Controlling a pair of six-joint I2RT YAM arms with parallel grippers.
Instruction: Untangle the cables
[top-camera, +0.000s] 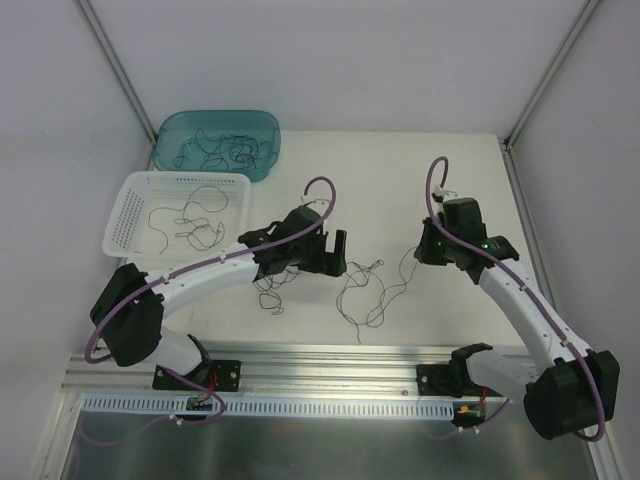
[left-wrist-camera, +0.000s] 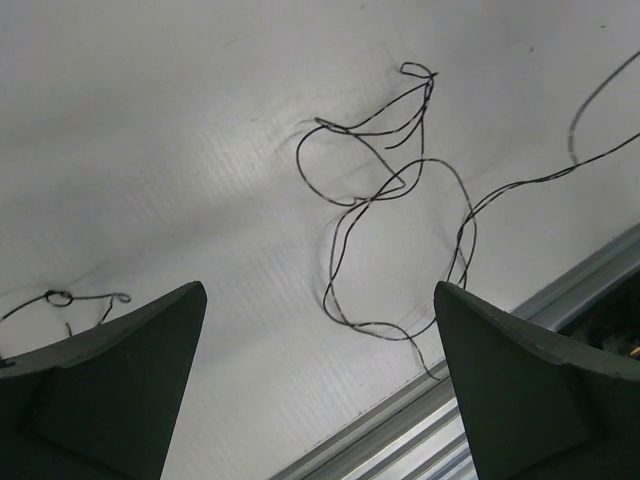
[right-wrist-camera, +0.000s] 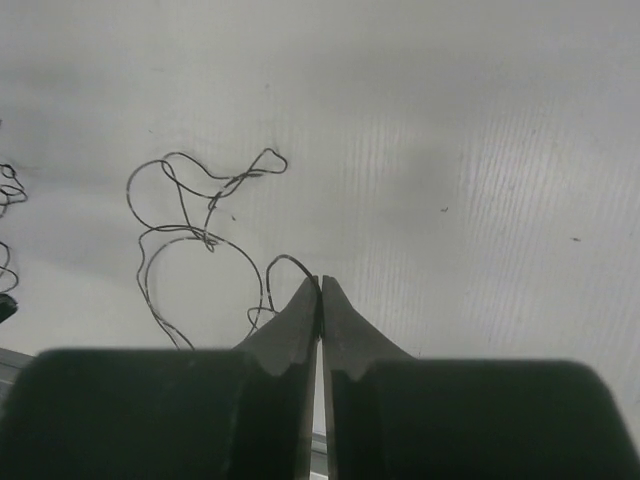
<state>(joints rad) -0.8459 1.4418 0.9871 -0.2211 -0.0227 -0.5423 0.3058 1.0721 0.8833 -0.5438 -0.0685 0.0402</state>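
Top view: loose cables (top-camera: 368, 292) lie on the table (top-camera: 400, 180) between the two claws, sprawled left to right. The left claw (top-camera: 335, 250) is just beside their left end and the right claw (top-camera: 424, 252) at their right end. More lie in the basket (top-camera: 118, 232) and the bin (top-camera: 270, 150).

Left wrist: left claw (left-wrist-camera: 318, 300) spread wide. Cables (left-wrist-camera: 400, 185) ahead and slightly right: hair-thin, dark, looping over themselves.

Right wrist: right claw (right-wrist-camera: 320, 282) pressed together. Cables (right-wrist-camera: 200, 235) curl off to the left and one end reaches the tip; pinched or only touching, cannot tell.

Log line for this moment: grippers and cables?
left gripper open above loose cables | right gripper shut on cable strand | teal bin, white basket hold others
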